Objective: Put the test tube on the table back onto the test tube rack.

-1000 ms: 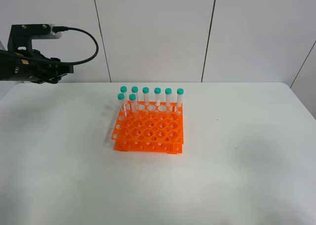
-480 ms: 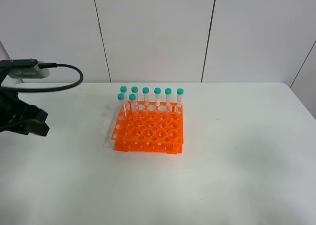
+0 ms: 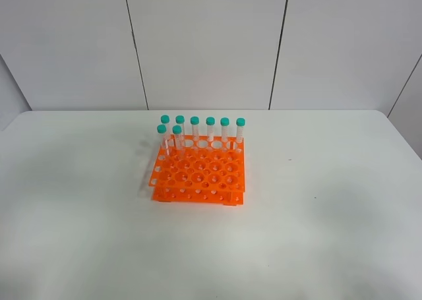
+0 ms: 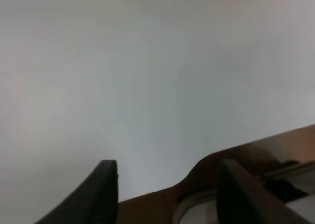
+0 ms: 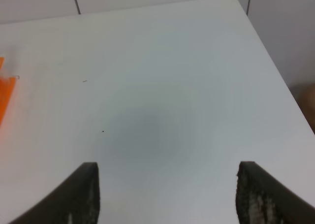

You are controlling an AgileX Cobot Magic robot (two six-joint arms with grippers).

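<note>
Eight teal-capped tubes stand along the far side of the orange rack point(image 3: 199, 171), mid-bench point(image 3: 330, 201); no loose test tube shows. Left claw point(image 4: 165, 194) and right claw point(image 5: 167, 194) gape empty. Task probably done; keep both clear.

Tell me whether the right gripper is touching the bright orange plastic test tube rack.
Apart. The right wrist view shows the open right gripper over bare white table, with the orange rack only at the frame edge, well clear of both fingers.
</note>
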